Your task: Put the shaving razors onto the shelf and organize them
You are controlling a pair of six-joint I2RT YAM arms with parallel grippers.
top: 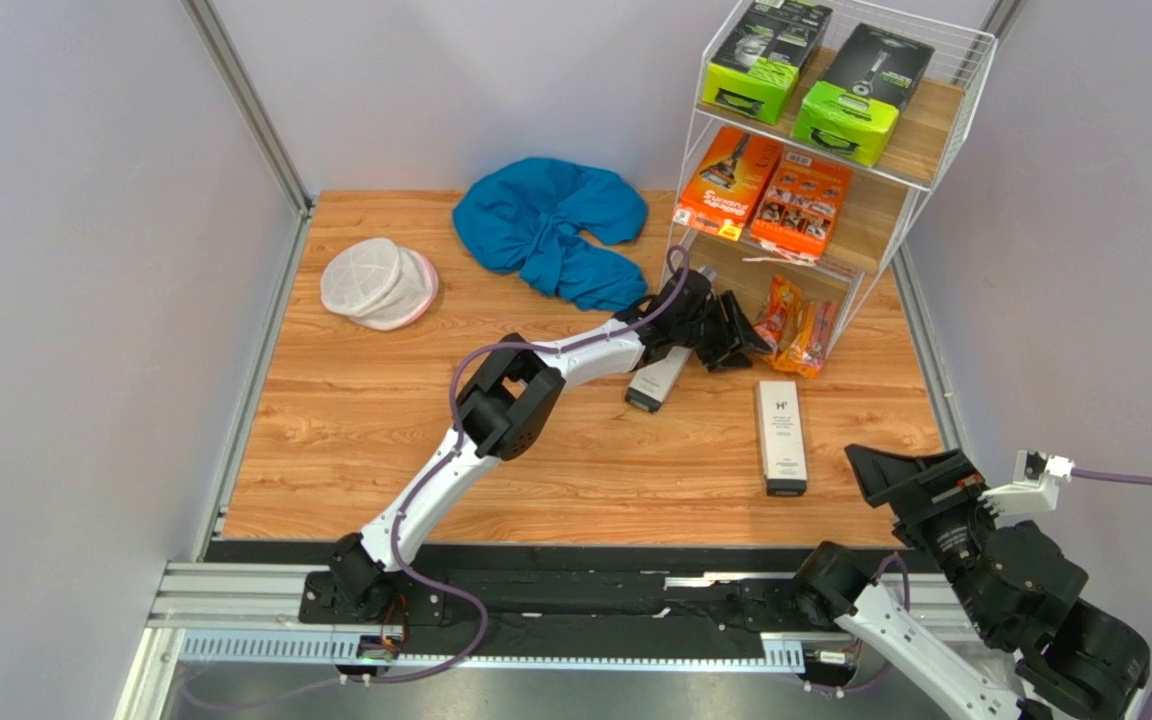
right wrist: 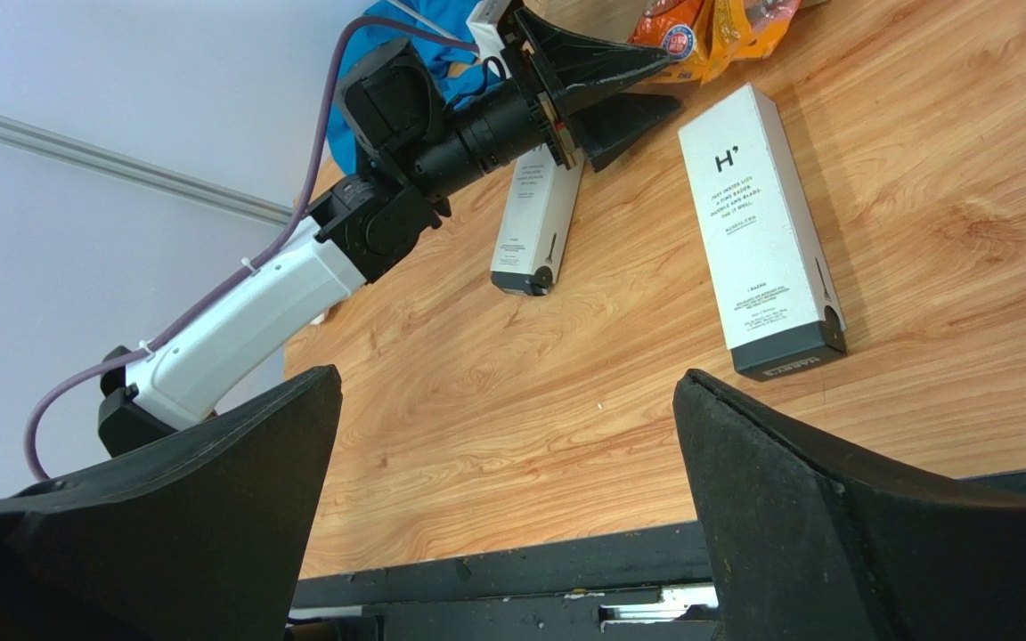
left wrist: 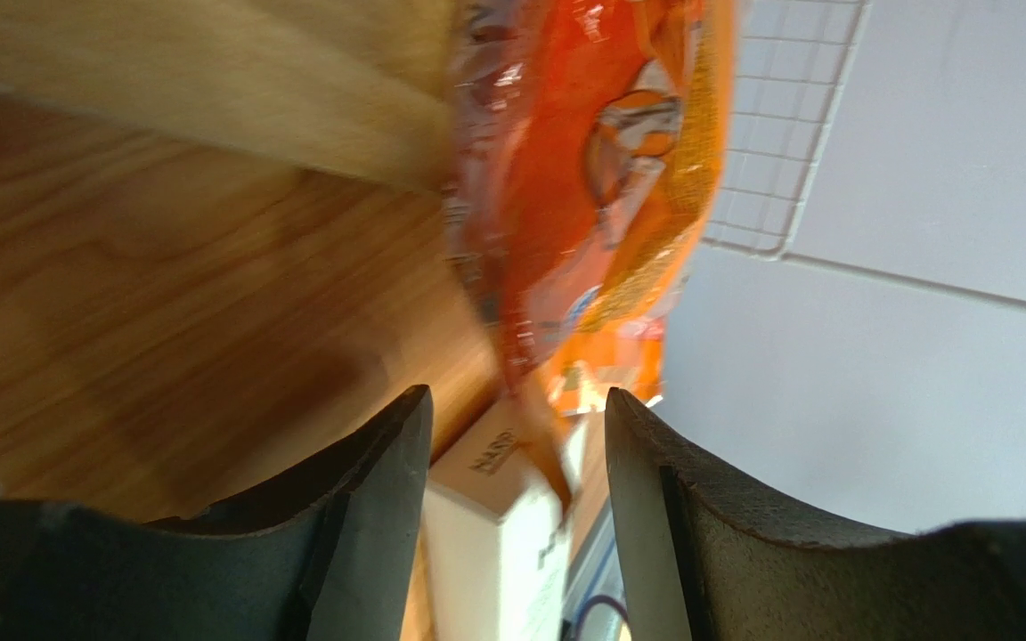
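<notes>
Bags of orange throwaway razors [top: 796, 323] sit at the bottom board of the shelf [top: 928, 143]. The left gripper [left wrist: 516, 414] is right at them, jaws apart, with a bag corner between them. Two slim white boxes [top: 782, 435] lie in front of the shelf. The right gripper [right wrist: 505, 387] gapes wide, well away from the shelf.

Bright, even light with soft shadows; the left wrist view is blurred across the orange bag [left wrist: 585, 200].

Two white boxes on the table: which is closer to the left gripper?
The white box half-hidden under the left arm, just behind the left gripper. The other white box lies fully exposed to its right.
</notes>
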